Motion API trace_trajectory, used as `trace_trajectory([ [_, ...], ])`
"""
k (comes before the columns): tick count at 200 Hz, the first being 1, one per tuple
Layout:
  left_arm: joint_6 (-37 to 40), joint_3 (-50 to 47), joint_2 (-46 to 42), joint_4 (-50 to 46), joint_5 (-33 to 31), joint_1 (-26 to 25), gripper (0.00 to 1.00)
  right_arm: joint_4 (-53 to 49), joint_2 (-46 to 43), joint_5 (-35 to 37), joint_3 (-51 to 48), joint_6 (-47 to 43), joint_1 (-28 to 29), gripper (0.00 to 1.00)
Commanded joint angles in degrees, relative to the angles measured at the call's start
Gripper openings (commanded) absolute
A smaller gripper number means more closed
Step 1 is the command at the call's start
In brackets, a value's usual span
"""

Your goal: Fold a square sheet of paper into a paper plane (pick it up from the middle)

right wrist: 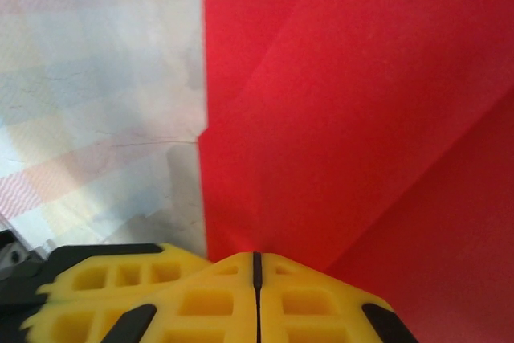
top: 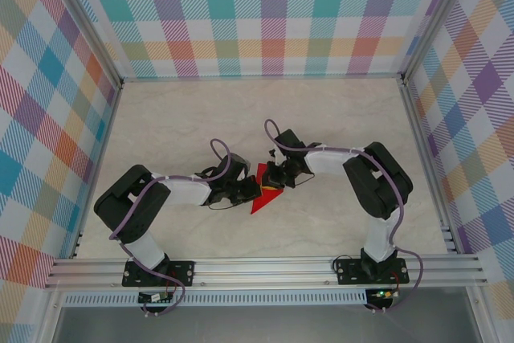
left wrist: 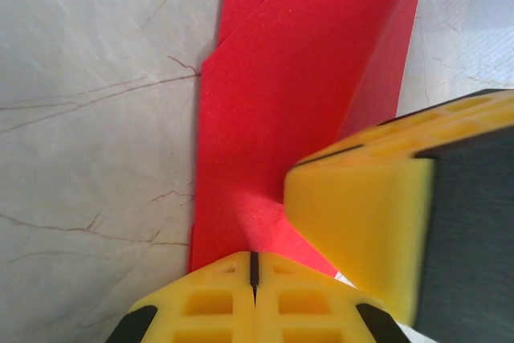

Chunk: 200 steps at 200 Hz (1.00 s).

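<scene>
Now | left fingers (left wrist: 237, 272) clamped on folded red sheet (left wrist: 281, 102) | right fingers (right wrist: 229, 277) shut on top of same sheet

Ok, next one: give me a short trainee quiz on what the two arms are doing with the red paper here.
1. True or false: the left gripper stands wide open, clear of the folded bright red paper sheet.
2. Which surface lies under the paper? A) pale marbled tabletop B) green plastic tray C) dark wooden board
3. Fill in: the right gripper is ___ on the paper.
Key: 1 false, it is shut on the paper; 2 A; 3 shut.
</scene>
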Motion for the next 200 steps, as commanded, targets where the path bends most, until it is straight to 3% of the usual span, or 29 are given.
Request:
trace_trajectory([
  [1,1.1,-0.9,1.7,-8.8,-1.9,0.3,0.00,-1.2,1.9,0.4,0.4,-2.5,0.3,0.06],
  [48,0.8,-1.1,1.8,-10.1,-1.7,0.3,0.00,-1.6,3.2,3.3,0.9,-4.9,-0.8,0.05],
  [112,1.0,-1.7,1.7,-10.7,-1.4,0.3,0.00,0.3,2.8,4.0,1.8,-8.0,-6.3,0.05],
  [200,1.1,-1.3,1.9,-10.5,-1.1,0.3,0.00,5.3,-4.5,-1.0,-4.4,-6.0,-1.3,0.05],
])
